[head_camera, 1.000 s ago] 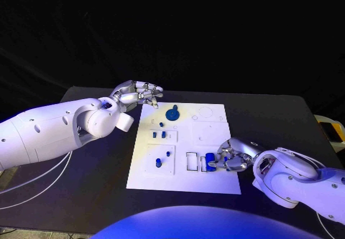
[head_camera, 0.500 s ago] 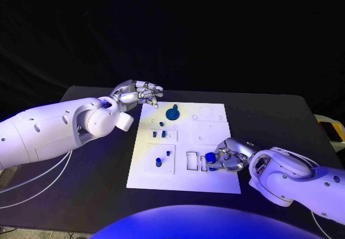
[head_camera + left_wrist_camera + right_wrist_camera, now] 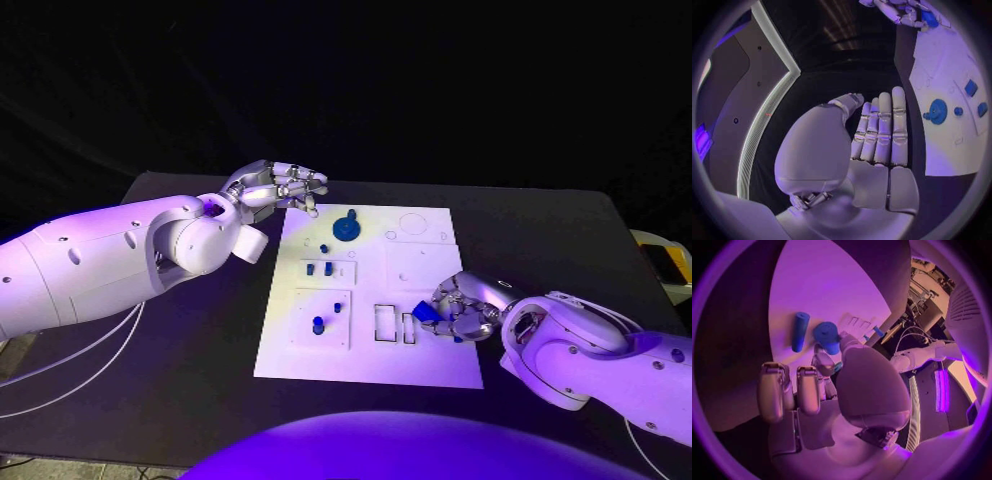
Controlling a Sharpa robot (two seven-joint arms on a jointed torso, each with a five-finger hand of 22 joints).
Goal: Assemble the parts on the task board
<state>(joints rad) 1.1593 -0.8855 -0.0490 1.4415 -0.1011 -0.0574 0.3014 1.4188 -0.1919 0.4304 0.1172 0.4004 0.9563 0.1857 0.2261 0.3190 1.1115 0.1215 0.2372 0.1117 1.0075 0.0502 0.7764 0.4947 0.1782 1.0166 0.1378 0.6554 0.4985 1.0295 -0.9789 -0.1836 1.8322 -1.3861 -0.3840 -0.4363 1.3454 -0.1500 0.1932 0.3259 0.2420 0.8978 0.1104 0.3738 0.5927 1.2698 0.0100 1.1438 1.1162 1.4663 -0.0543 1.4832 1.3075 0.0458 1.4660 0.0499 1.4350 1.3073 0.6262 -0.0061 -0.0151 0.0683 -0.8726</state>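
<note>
Since the earlier frames, the blue cylindrical part [image 3: 427,311] has stayed at about the same height in the grasp of the right hand [image 3: 464,309], leaving the rectangular slots [image 3: 394,323] at lower centre of the head view unoccupied; the part appears to be held for re-seating, so this insertion is judged incomplete. Upper left of the head view, the left hand [image 3: 277,187] remains at the board's far corner, fingers loosely curled, grasping nothing. At centre, the blue disc part [image 3: 346,228] sits near the board's top, with small blue pegs [image 3: 317,324] below it. In the right wrist view, a second blue cylinder [image 3: 799,331] stands upright beside the held part [image 3: 827,337], whose long axis appears tilted; its exact heading cannot be determined.
</note>
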